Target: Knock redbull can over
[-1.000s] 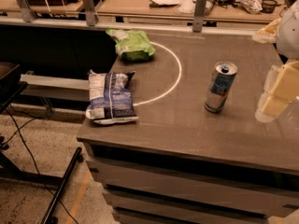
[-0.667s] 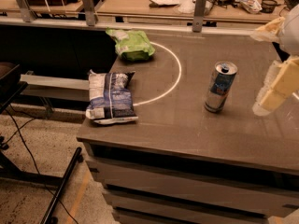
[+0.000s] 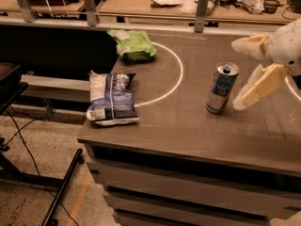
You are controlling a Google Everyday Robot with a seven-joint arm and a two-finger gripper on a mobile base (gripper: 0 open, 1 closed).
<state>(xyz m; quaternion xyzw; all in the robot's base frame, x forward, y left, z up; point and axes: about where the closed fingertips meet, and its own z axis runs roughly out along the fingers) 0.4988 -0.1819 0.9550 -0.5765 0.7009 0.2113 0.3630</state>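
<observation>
The redbull can (image 3: 221, 88), slim with silver and blue panels and a pull-tab top, stands upright on the dark table (image 3: 178, 131), right of a white painted arc. My gripper (image 3: 240, 72) reaches in from the right edge with its two cream fingers spread open. The upper finger (image 3: 250, 45) is behind and to the right of the can; the lower finger (image 3: 257, 87) is just to the can's right, close to it. It holds nothing.
A blue-and-white chip bag (image 3: 112, 98) lies near the table's left edge. A green bag (image 3: 133, 44) lies at the back left. A railing with posts (image 3: 201, 6) borders the back. A desk with cables and clutter lies beyond.
My gripper has moved left toward the can, so its lower finger is now close beside it. The can stands as before.
</observation>
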